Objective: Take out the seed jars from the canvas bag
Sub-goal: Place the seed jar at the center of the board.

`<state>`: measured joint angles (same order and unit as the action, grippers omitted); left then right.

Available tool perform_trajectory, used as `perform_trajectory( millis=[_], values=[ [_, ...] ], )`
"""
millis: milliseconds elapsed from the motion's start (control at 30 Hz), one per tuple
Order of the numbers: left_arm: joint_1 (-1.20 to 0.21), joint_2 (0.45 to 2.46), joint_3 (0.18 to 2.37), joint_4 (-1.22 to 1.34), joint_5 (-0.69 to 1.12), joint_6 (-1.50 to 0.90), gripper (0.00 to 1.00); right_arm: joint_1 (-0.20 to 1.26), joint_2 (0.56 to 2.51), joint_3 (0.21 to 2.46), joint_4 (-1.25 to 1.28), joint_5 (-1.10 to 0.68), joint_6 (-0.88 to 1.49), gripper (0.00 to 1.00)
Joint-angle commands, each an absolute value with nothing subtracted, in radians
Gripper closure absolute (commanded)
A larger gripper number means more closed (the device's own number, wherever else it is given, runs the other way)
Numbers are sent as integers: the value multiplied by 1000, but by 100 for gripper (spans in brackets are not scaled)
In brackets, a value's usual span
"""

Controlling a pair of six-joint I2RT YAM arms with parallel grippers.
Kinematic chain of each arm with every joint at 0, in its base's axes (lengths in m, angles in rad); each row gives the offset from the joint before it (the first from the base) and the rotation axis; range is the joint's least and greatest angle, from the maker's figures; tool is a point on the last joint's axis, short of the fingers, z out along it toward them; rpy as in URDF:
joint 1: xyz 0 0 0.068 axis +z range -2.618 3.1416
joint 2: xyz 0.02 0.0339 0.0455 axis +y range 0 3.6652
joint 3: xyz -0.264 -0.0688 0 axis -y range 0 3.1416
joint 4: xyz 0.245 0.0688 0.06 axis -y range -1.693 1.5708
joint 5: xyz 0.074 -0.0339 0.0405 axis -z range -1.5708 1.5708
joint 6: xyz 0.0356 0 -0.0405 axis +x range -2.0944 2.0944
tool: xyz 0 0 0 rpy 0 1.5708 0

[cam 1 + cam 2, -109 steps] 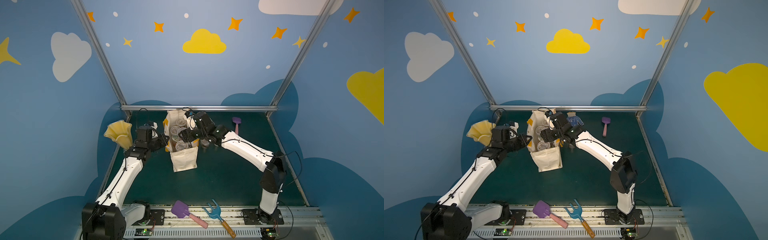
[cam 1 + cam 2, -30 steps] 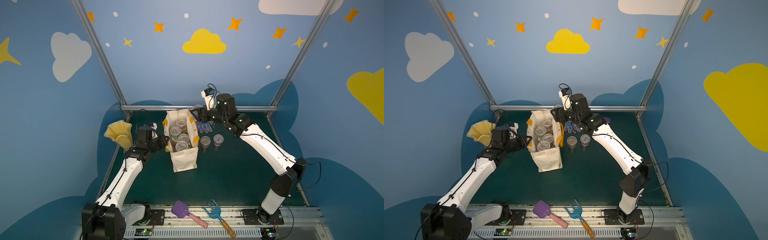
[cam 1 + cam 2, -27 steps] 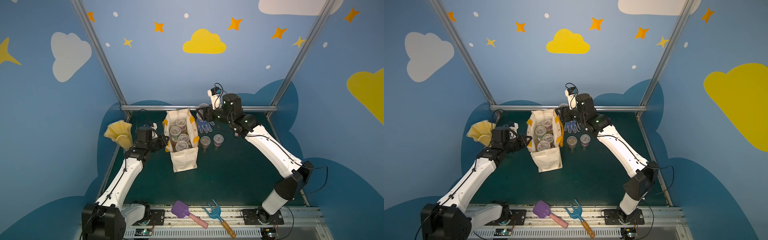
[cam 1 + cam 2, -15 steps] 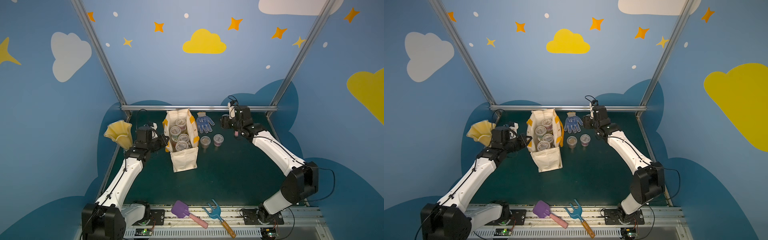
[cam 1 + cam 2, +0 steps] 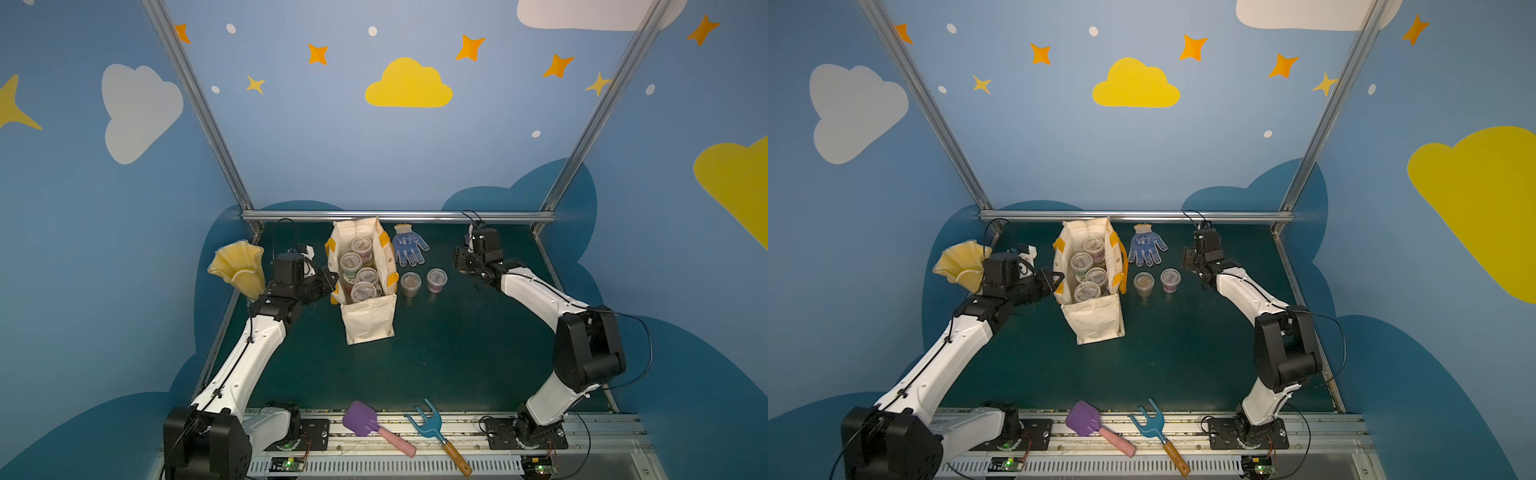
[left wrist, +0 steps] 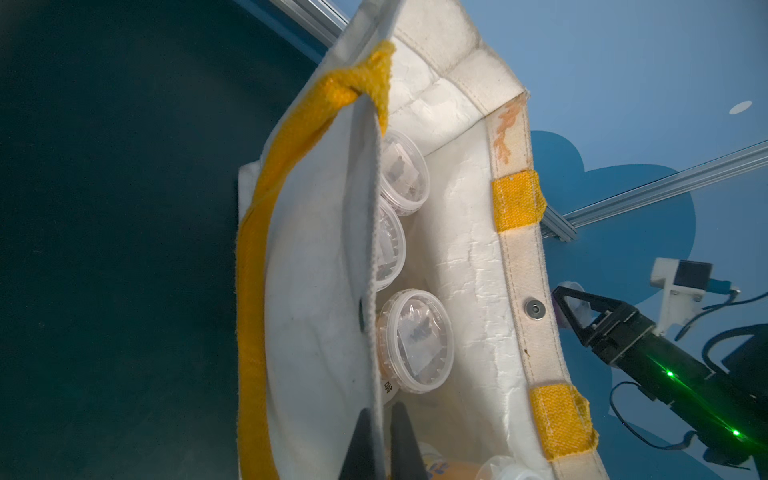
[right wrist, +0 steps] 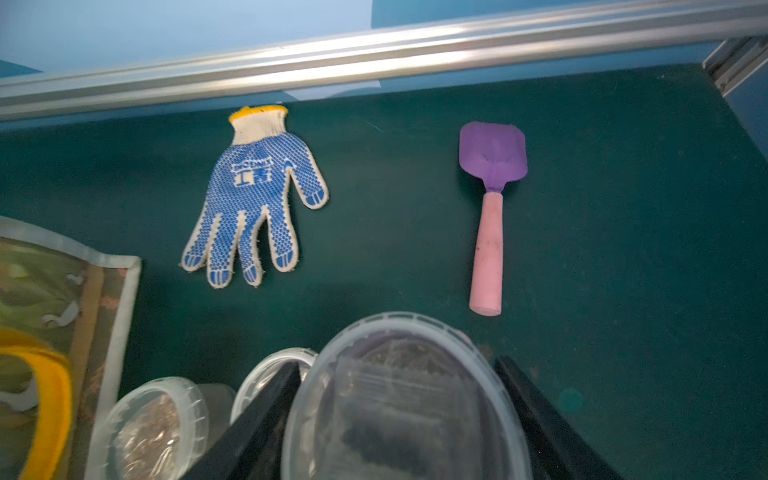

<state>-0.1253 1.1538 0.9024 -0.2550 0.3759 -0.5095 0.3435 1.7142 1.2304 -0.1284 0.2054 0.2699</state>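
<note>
The cream canvas bag [image 5: 368, 320] [image 5: 1096, 320] stands upright at the back middle, with several seed jars [image 5: 363, 291] [image 6: 415, 340] inside. My left gripper [image 5: 330, 278] [image 6: 380, 436] is shut on the bag's left wall at the rim. My right gripper [image 5: 460, 262] [image 7: 399, 415] is shut on a clear lidded seed jar [image 7: 399, 395] of dark purple seeds, low over the table. It is to the right of two jars that stand on the mat, one brown [image 5: 410, 283] [image 5: 1143, 283] and one purple [image 5: 436, 279] [image 5: 1170, 279]. In both top views the held jar is hidden by the gripper.
A blue-dotted glove [image 5: 407, 249] [image 7: 253, 199] lies behind the two jars. A purple spade [image 7: 492, 166] lies at the back right. A yellow ruffled vase [image 5: 239, 266] stands behind my left arm. Another purple spade [image 5: 361, 419] and a blue hand fork [image 5: 428, 424] lie on the front rail.
My right arm has come up out of the bag with a jar, then swung right and down to beside the two jars on the mat. The left arm has held still.
</note>
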Motion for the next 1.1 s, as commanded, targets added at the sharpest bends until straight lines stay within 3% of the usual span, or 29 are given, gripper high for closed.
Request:
perform_trajectory(
  millis=[0,533,1067],
  values=[
    [-129,1133,897,-278,389,-496,95,336,1752,1222,-79,224,303,31],
    [-129,1146,902,-266,390,-494,95,340,1888,1222,-35,220,428,30],
    [-129,1147,900,-267,389,-492,95,344,1871,1191,-41,238,444,23]
  ],
)
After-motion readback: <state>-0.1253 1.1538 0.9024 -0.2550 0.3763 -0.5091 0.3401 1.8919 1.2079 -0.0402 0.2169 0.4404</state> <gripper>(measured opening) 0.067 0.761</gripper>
